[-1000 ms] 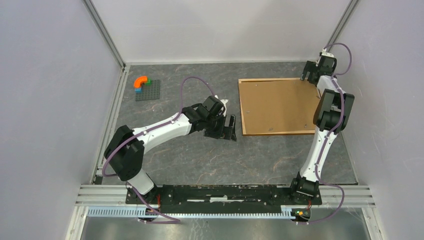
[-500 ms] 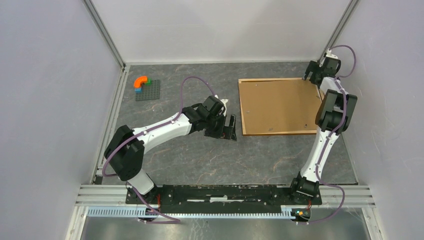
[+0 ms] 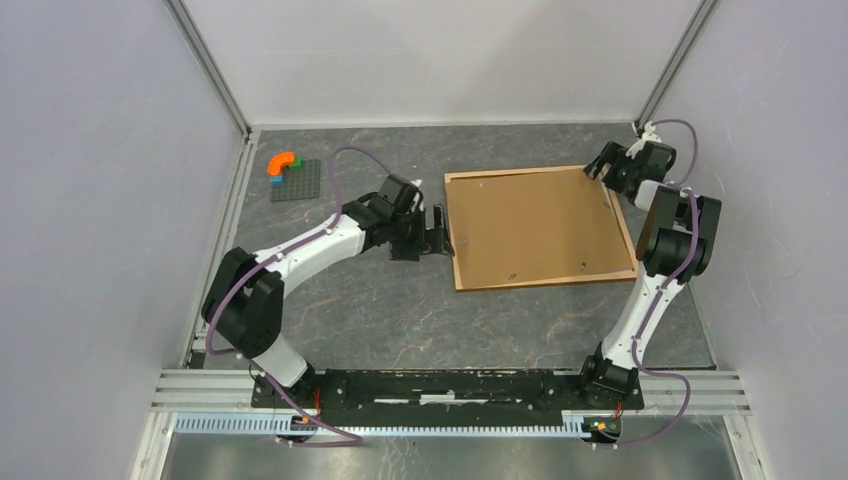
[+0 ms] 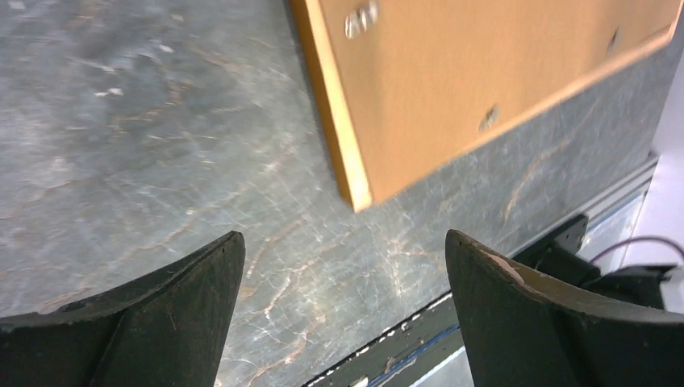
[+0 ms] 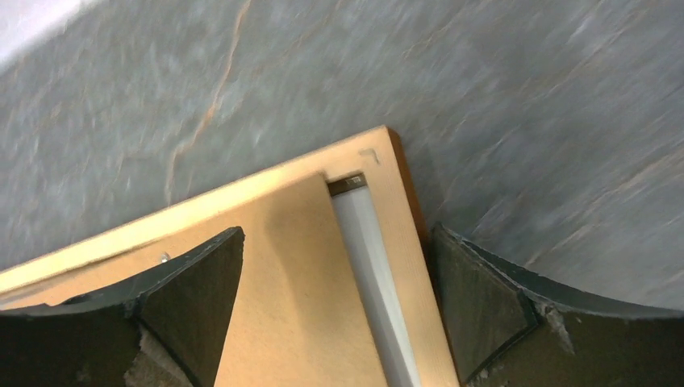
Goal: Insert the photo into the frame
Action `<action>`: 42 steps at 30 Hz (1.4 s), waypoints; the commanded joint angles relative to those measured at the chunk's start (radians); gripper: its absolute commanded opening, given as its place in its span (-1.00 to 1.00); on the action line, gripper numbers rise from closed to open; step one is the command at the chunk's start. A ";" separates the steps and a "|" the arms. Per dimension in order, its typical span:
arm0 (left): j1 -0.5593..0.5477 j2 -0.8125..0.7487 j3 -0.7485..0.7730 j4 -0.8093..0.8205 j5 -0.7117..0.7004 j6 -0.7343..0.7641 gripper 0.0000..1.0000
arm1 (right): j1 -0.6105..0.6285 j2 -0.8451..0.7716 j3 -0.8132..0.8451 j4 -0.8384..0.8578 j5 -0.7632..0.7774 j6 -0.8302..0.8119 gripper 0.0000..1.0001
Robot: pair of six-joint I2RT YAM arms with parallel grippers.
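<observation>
At the far left of the grey tabletop [image 3: 400, 310], an orange curved toy piece [image 3: 283, 162] sits on a small grey studded plate [image 3: 298, 183]. The left gripper [image 3: 438, 232] is just beside the left edge of the frame [image 3: 540, 228], its fingers [image 4: 161, 314] spread apart around nothing. The frame lies flat, back side up, right of centre. The right gripper [image 3: 602, 170] sits at its far right corner with fingers [image 5: 185, 282] apart, one on each side of that corner.
</observation>
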 commanded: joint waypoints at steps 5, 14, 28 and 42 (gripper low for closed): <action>0.133 -0.006 -0.070 0.115 0.076 -0.126 0.94 | 0.110 -0.210 -0.386 0.057 -0.134 0.107 0.83; 0.134 0.049 0.003 0.036 -0.067 -0.142 0.96 | 0.120 -0.284 -0.457 0.025 -0.128 0.070 0.85; 0.116 0.060 -0.158 0.236 -0.021 -0.241 0.97 | 0.120 -0.279 -0.460 0.009 -0.126 0.042 0.84; 0.051 -0.080 -0.194 0.186 -0.159 -0.250 0.96 | 0.120 -0.261 -0.457 0.008 -0.130 0.038 0.84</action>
